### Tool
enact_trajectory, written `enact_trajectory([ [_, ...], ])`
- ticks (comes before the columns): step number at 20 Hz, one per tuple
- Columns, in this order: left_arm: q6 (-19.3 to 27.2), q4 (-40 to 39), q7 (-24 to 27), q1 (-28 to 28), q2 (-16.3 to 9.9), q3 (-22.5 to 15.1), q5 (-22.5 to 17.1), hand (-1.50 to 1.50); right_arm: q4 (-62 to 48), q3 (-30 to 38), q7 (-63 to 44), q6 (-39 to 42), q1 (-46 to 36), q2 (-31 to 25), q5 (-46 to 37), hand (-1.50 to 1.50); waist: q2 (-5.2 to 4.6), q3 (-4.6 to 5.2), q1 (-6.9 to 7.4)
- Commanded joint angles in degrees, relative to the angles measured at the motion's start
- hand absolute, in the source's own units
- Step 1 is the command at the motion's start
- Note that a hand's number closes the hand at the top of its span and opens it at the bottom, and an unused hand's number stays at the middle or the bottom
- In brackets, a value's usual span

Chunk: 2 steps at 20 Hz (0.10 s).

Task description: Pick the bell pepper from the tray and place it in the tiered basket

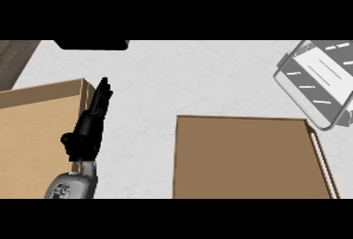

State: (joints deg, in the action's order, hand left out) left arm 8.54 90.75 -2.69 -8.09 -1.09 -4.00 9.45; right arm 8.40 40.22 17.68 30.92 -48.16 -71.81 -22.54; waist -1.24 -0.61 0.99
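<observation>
A: Where's your pepper?
B: No bell pepper shows on the tray point(248, 158) at five o'clock. Your left hand point(89, 126) rests at eight, fingers straight, holding nothing. The tiered basket point(321, 84) waits at two; whether it holds the pepper, I can't tell.

Left hand point(88, 126) at view's left, fingers straight, pointing up — grey forearm below

No readable txt, labels, brands, nos. or signs on anything in view.
</observation>
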Motion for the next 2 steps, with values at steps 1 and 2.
enact_trajectory([
  [1, 0.71, -0.26, 0.07, -0.36, 0.36, -0.12, 0.6, 0.0, -2.72, 2.48, 3.53, 4.68, 4.81, -2.91, 2.11, -1.5, -0.1, -0.18, -0.68],
  [2, 0.39, 0.32, 0.78, 0.48, -0.32, 0.6, 0.08, 0.0, -2.86, 3.0, 5.41, 5.16, 6.16, -3.02, 2.56, -1.5, -0.09, -0.34, -0.84],
])
